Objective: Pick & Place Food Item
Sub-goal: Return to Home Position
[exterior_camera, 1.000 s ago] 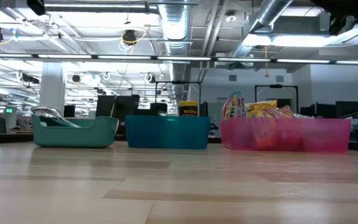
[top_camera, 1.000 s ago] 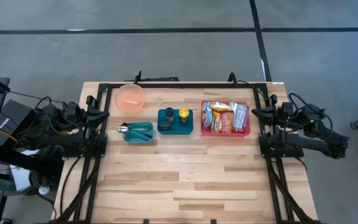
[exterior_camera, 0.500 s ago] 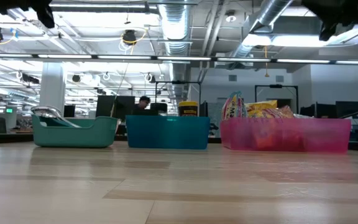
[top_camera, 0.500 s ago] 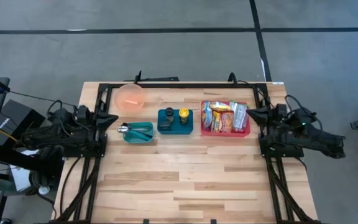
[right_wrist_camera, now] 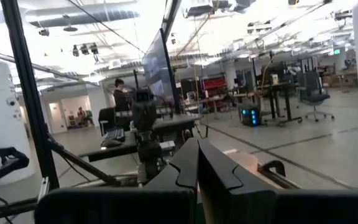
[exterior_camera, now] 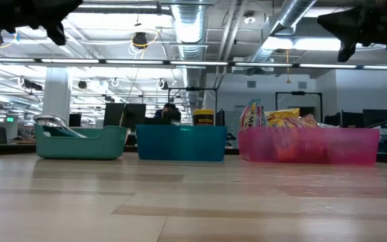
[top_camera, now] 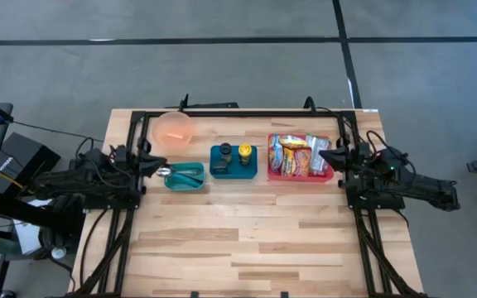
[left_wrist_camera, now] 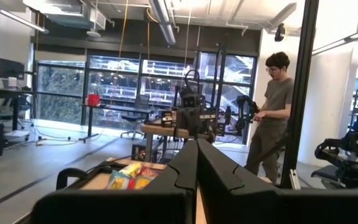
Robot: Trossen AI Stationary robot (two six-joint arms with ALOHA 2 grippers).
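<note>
Table (top_camera: 247, 240): pale wooden slats, with black rails along the left, right and far edges.

Pink bin (top_camera: 301, 177): on the right of the row of three bins, its long side running left to right. It is packed full of food packs (top_camera: 292, 156), which lie mostly face up, most with their long axes running front to back but one at the back running left to right. In the low view their tops rise above the rim. The light blue pack is the leftmost of them.

Blue bin (top_camera: 233, 172): in the middle of the row, near both neighbours but touching neither. It holds two upright jars (top_camera: 244, 152), one dark and one yellow-topped.

Green bin (top_camera: 185, 183): on the left of the row. A spoon (top_camera: 166, 172) lies along its length, bowl at the left end and handle pointing right. The bowl shows above the rim in the low view.

Orange bowl (top_camera: 173, 129): behind the green bin, set apart from it.

Left gripper (top_camera: 150, 163): held high off the table, just left of the green bin and pointing right. Its fingers are pressed together and hold nothing.

Right gripper (top_camera: 323, 155): high over the right end of the pink bin, pointing left. Its fingers are also pressed together and empty.

Person (left_wrist_camera: 277, 112): stands in the room beyond the table, seen in the left wrist view.
</note>
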